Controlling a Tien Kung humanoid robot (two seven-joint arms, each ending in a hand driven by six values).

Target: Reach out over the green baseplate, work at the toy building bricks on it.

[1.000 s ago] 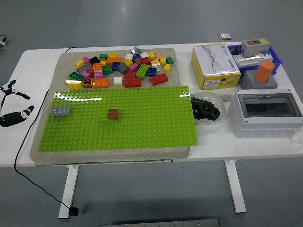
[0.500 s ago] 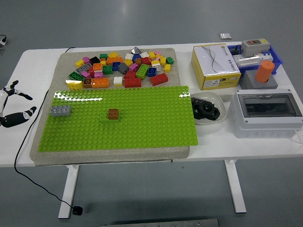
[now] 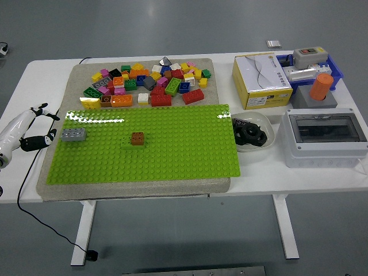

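Observation:
The green baseplate (image 3: 172,149) lies on a grey mat in the middle of the table. A grey brick (image 3: 74,134) stands at its left edge. A brown brick (image 3: 137,138) sits on a small green brick (image 3: 126,144) left of centre. My left hand (image 3: 41,125) comes in from the left edge, white with black fingertips. Its fingers are spread, with nothing in them, a short way left of the grey brick. The right hand is out of sight.
A pile of loose coloured bricks (image 3: 149,83) lies on the mat (image 3: 75,77) behind the baseplate. To the right are a yellow box (image 3: 261,80), a white bowl (image 3: 253,135) with a black part, a grey enclosure (image 3: 325,138) and a blue bin (image 3: 310,66). A black cable (image 3: 26,178) runs by the left edge.
My left hand has moved right and a little forward, from the table's left edge toward the grey brick. The bricks have not moved.

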